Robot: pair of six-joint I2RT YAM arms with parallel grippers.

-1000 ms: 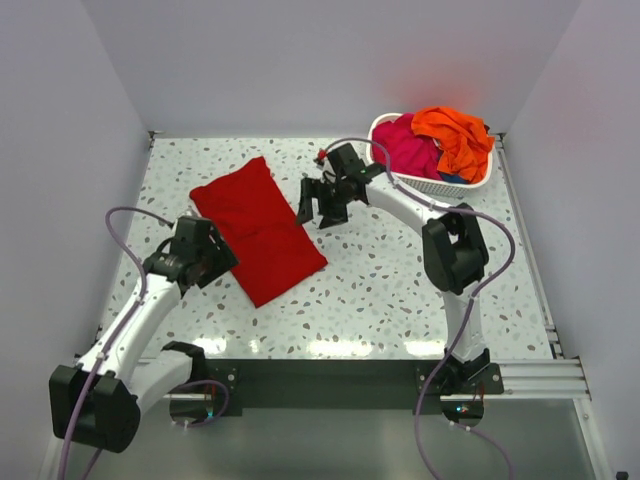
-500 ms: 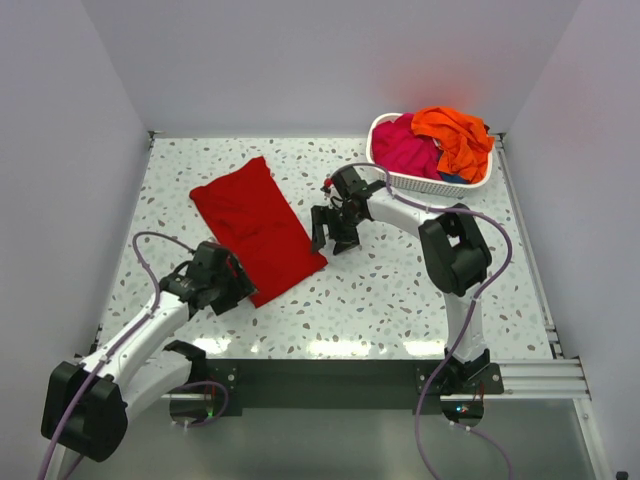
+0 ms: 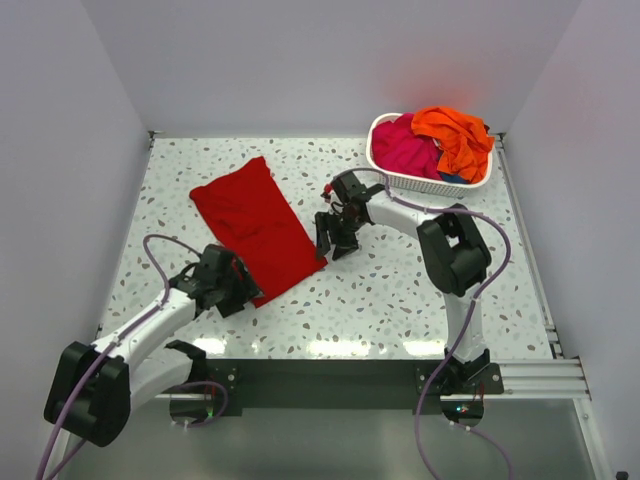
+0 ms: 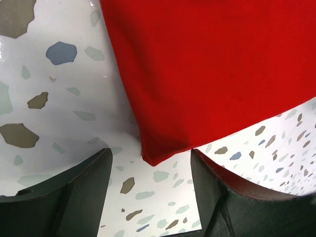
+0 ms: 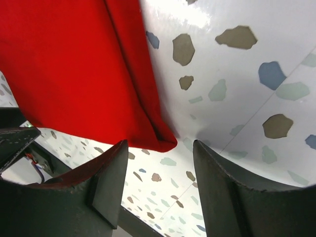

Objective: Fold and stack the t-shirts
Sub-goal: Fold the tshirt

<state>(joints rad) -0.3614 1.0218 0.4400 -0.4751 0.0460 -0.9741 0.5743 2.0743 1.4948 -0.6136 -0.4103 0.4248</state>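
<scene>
End effectors poised at the hem: the left end effector (image 4: 150, 158) hangs low over the counter (image 3: 400, 290) with its jaws apart and nothing gripped. 1 corner of the deep red t-shirt (image 3: 255, 225) lies flat directly between its tips. The right end effector (image 5: 160, 148) mirrors it, jaws equally spread and empty, with the shirt's other near corner resting in the gap between them. From these 2 corners the garment, already narrowed to a long strip, runs away from both tools toward the far left of the counter. Well beyond the right end effector, at the counter's far corner, the magenta-pink t-shirt (image 3: 405, 148) and the orange t-shirt (image 3: 455, 135) sit heaped in a white slatted basket (image 3: 430, 183), unfolded.

The step in hand appears to be the crosswise fold of the 1st shirt. The next move likely calls for both tools to drop, pinch only the cloth layers at each corner, then lift and carry that edge together onto the far end.
</scene>
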